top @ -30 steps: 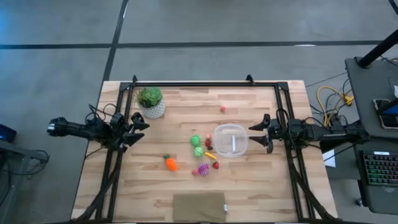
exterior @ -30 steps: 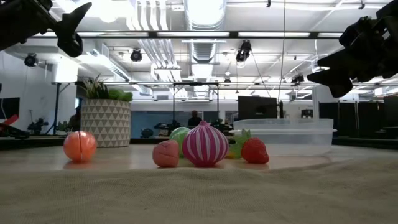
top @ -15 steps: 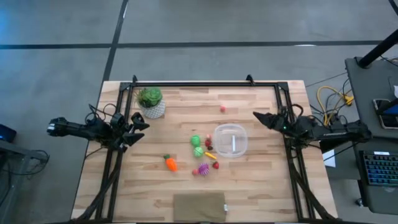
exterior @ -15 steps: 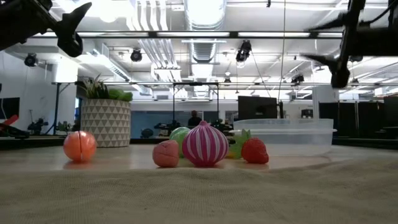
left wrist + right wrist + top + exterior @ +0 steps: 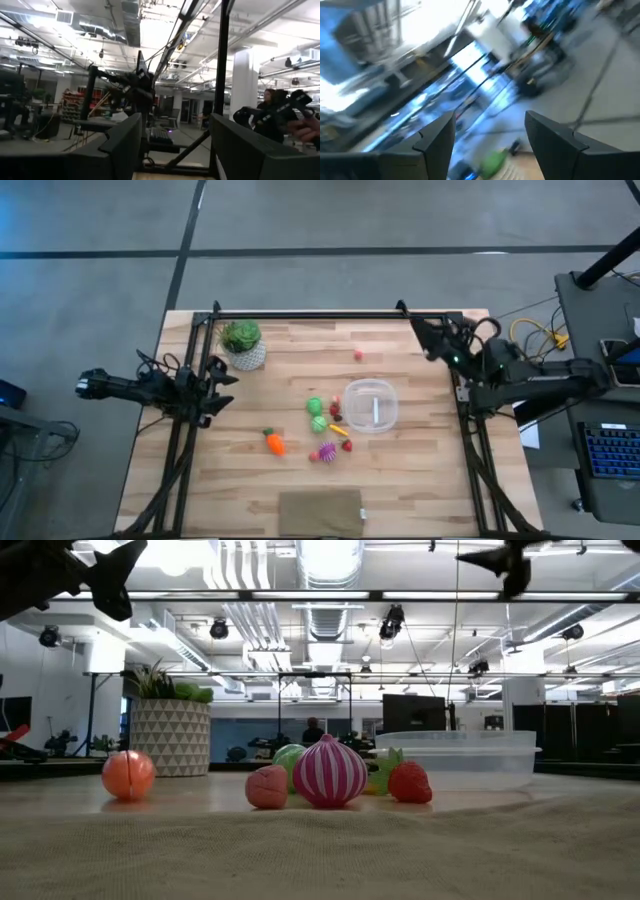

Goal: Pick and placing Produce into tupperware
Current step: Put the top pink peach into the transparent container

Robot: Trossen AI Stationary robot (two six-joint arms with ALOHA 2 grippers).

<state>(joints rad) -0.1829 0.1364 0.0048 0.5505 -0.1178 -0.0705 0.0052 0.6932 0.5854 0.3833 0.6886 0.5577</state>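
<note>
We see one plant pot near our left gripper. Both it and our right gripper are open, holding nothing. One tupperware, one carrot, two green balls.

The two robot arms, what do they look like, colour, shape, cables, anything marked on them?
Both are dark, slim, jointed arms. The left gripper and right gripper each end in two dark, tapered fingers, broad and flat-faced in the wrist views. Thin black cables loop around the wrists. A small green light shows on the right arm. No markings are legible.

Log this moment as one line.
left gripper: open, idle at table's left edge | right gripper: open, raised near far right corner | tupperware: empty | produce: on table
</note>
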